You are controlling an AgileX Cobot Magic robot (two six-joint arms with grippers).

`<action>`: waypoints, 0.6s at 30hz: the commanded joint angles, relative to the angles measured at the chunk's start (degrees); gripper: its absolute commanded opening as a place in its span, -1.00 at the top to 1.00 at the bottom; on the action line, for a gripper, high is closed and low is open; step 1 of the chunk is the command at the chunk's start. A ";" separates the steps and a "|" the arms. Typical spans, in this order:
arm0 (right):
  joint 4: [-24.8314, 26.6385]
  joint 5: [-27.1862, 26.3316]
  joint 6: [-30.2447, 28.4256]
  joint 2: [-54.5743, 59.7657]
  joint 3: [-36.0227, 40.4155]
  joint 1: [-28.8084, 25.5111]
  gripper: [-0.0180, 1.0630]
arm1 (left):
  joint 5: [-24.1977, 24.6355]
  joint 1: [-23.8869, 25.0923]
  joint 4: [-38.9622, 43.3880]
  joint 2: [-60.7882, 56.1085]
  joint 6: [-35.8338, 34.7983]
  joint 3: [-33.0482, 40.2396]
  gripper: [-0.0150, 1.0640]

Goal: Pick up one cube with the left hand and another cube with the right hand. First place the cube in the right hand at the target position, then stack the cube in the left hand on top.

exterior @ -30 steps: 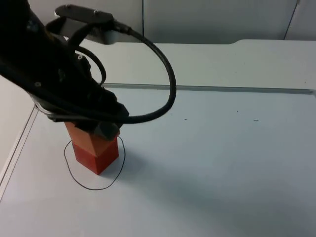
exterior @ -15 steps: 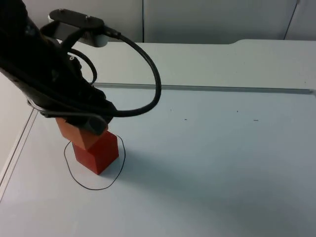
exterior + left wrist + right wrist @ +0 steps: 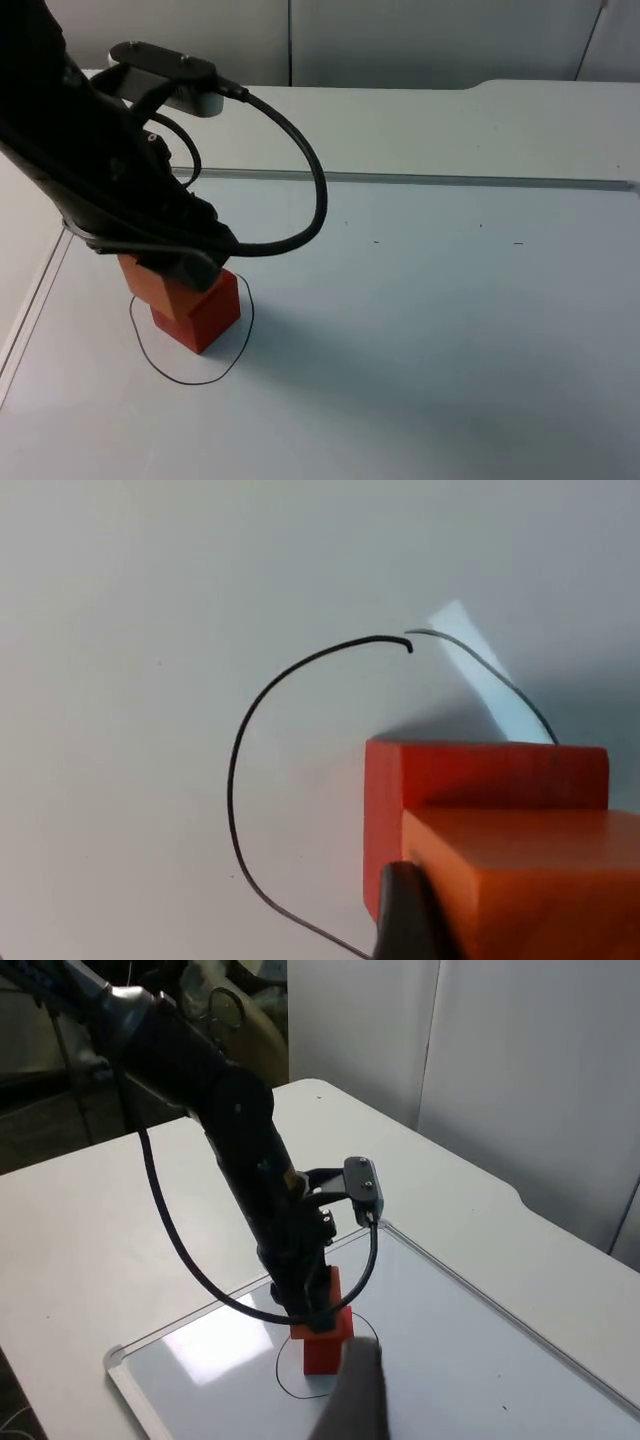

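A red cube stands inside a hand-drawn black circle on the white board. An orange cube sits on top of it, shifted toward the left, with my left gripper shut on it from above. In the left wrist view the orange cube overlaps the red cube, and one black fingertip presses the orange cube's side; the circle curves around them. My right gripper waits high up, far from the cubes.
The board's raised rim runs along the back, and its left edge lies close to the cubes. A white table top lies beyond the rim. The left arm hangs over the stack.
The orange cube in my left gripper shifted to the left, then came down lower onto the red cube. The red cube stayed in the circle.
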 commanded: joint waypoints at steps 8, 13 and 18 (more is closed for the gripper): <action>0.00 -0.10 0.27 -0.13 0.40 0.17 -0.32 | -1.20 -0.22 -1.85 0.02 0.39 -1.19 0.98; -0.12 -0.10 0.66 -0.13 0.40 0.17 -0.32 | -1.03 -0.22 -1.90 0.02 0.39 -1.19 0.98; -0.12 -0.10 0.66 -0.13 0.40 0.17 -0.32 | -1.03 -0.22 -2.10 0.02 0.39 -1.19 0.98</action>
